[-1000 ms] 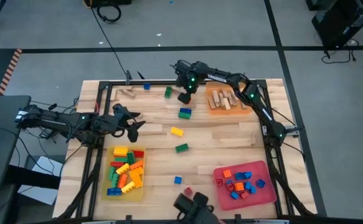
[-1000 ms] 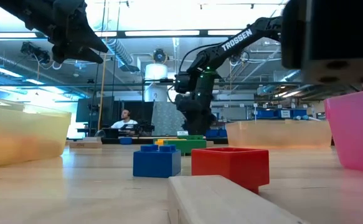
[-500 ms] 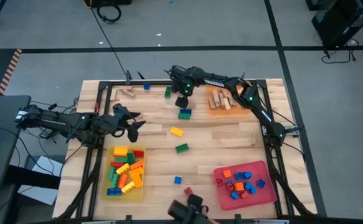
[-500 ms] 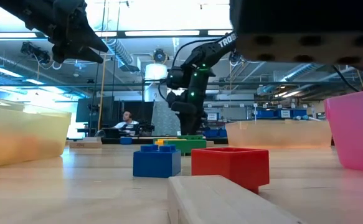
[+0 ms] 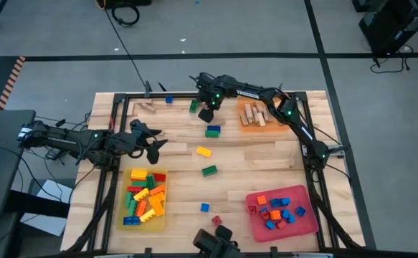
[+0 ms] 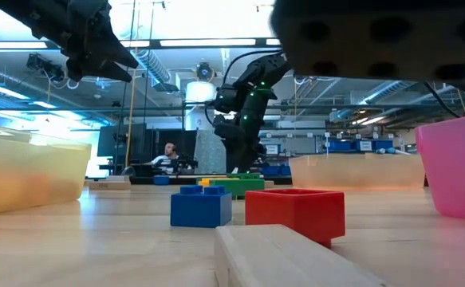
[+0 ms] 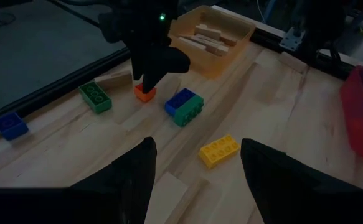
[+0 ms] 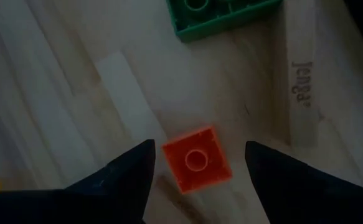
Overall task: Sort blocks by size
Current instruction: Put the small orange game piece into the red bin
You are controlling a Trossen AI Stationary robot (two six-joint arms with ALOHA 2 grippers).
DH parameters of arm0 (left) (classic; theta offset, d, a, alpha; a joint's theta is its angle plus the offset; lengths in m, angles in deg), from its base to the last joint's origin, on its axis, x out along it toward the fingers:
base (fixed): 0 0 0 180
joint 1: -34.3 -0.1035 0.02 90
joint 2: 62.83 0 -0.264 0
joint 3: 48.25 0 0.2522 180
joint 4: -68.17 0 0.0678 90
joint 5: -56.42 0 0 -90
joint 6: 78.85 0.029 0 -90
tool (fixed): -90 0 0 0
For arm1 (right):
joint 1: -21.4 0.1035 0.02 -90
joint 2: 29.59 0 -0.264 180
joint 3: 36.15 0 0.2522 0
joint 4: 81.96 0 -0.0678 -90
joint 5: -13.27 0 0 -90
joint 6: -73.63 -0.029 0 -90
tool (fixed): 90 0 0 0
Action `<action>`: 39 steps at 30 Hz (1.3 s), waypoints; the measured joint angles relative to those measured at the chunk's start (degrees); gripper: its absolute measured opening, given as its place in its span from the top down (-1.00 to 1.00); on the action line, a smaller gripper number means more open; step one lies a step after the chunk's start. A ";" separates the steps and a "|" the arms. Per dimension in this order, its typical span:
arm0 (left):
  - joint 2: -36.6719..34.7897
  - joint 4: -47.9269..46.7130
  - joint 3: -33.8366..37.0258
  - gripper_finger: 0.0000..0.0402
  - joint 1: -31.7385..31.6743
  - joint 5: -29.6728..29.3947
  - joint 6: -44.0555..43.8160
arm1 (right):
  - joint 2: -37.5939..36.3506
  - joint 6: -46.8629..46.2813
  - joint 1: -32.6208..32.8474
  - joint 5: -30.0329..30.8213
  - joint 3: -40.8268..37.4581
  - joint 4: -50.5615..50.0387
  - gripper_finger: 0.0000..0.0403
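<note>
My right gripper (image 8: 198, 149) is open and points down at the table's far middle (image 5: 206, 113). Its fingers stand on either side of a small orange block (image 8: 197, 158) that lies flat on the table, apart from it. My left gripper (image 7: 197, 168) is open and empty, held above the table's left side (image 5: 151, 140). Loose blocks lie between the arms: a blue-and-green pair (image 5: 213, 131), a yellow one (image 5: 203, 151), a green one (image 5: 209, 170), and another green one (image 5: 193, 106) at the far edge.
A yellow tray (image 5: 158, 215) of mixed blocks is near left, a red tray (image 5: 305, 223) of small blocks near right, and an orange tray (image 5: 255, 115) of wooden pieces far right. Wooden pieces (image 5: 146, 107) lie far left. A dark object (image 5: 216, 241) sits at the near edge.
My right gripper has gone a little toward the table's left edge, away from the orange tray, and stays open. The dark object at the near edge has shifted left. My left arm has kept still.
</note>
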 joint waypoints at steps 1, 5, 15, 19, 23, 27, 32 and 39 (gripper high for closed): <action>0.00 -0.10 0.00 -0.20 0.00 0.01 0.00 | 0.00 1.86 0.16 0.28 0.00 0.00 -0.31; 0.00 -0.18 0.00 -0.20 0.00 -0.03 0.23 | 0.00 9.74 1.16 3.05 0.00 0.00 -0.32; 0.00 -0.24 0.00 -0.20 0.00 -0.10 1.09 | 0.18 12.91 2.19 4.69 -1.60 0.64 -0.27; 0.00 -0.29 0.00 -0.20 0.00 -0.12 1.09 | 0.37 12.02 1.92 5.78 -2.79 0.71 -0.24; 0.00 -0.29 0.00 -0.20 0.00 -0.13 1.09 | 0.37 11.84 1.59 5.49 -4.34 2.20 -0.21; 0.00 -0.29 0.00 -0.20 0.02 -0.14 1.07 | 0.26 12.43 1.52 4.63 -5.20 4.21 -0.14; 0.00 -0.26 0.00 -0.20 0.00 -0.15 1.07 | 0.26 12.92 1.52 4.49 -5.25 4.72 -0.02; 0.00 -0.27 0.00 -0.20 0.00 -0.17 1.69 | 0.26 12.91 2.28 2.93 -5.25 5.77 0.24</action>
